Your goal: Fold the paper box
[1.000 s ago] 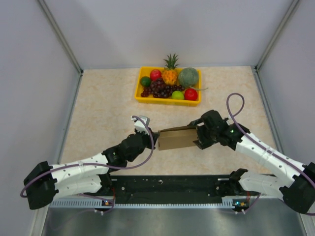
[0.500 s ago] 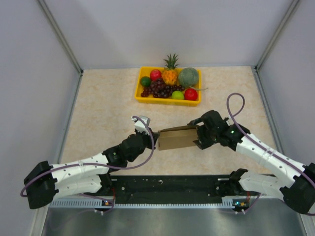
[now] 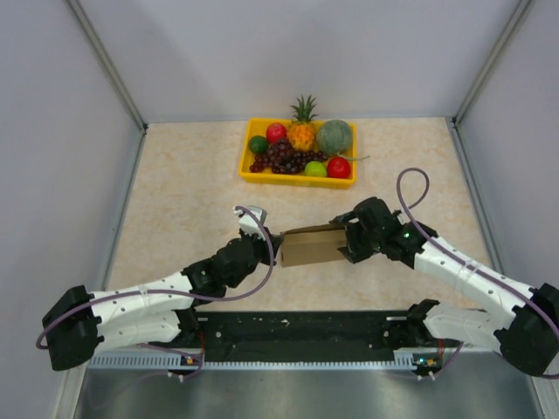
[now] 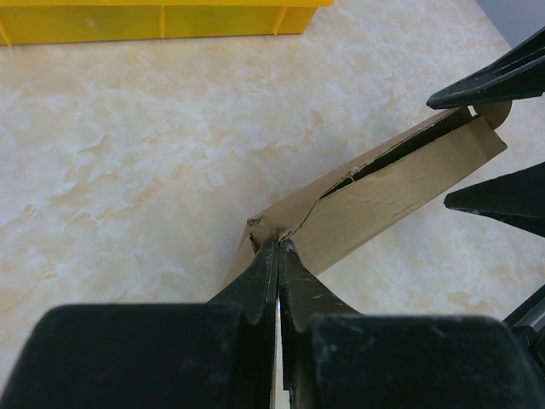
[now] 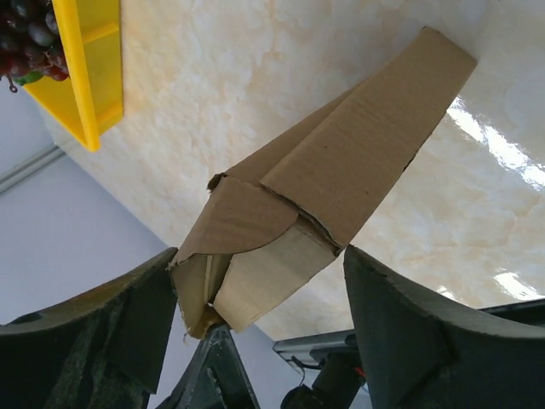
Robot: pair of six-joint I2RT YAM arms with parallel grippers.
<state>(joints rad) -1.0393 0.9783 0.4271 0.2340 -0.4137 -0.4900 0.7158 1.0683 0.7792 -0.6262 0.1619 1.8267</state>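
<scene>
Right arm has edged left since a second ago, its claw (image 3: 347, 242) now closer over the box's (image 3: 310, 247) right end. Box and left arm unmoved.

Box sits mid-worktop (image 3: 183, 192), between the two claws, well apart from the yellow tray (image 3: 246, 161) behind it. It is part-folded: a flat carton with a seam gaping along the top edge.

Left claw (image 4: 278, 247) is pinched narrow on the box's upper-left corner. Likely an anchor, to keep that end from sliding while the other is worked.

Right claw (image 5: 260, 277) stands wide, a finger on either side of the right end, where a rounded flap (image 5: 243, 217) sticks out. Whether it presses or only flanks, cannot tell. Probably set there to tuck that flap.

Long axis runs left to right in the top view, from claw to claw, the right end tipped slightly toward the tray.
</scene>
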